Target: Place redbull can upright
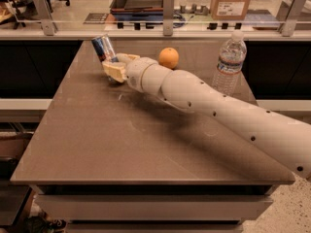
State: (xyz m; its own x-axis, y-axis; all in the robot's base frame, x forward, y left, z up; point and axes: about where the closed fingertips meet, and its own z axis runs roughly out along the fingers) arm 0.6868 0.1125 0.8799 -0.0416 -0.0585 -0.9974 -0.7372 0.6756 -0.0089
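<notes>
The redbull can [103, 47] is a slim blue and silver can at the far left of the brown table [97, 135]. It leans a little to the left and its lower part is hidden between the gripper's fingers. My gripper [114, 66] is shut on the can's lower part, just above the tabletop. My white arm reaches in from the lower right across the table.
An orange [168, 58] sits at the back of the table just right of my wrist. A clear plastic water bottle [228, 63] stands at the back right. A counter with a glass rail, a tray and a cardboard box runs behind the table.
</notes>
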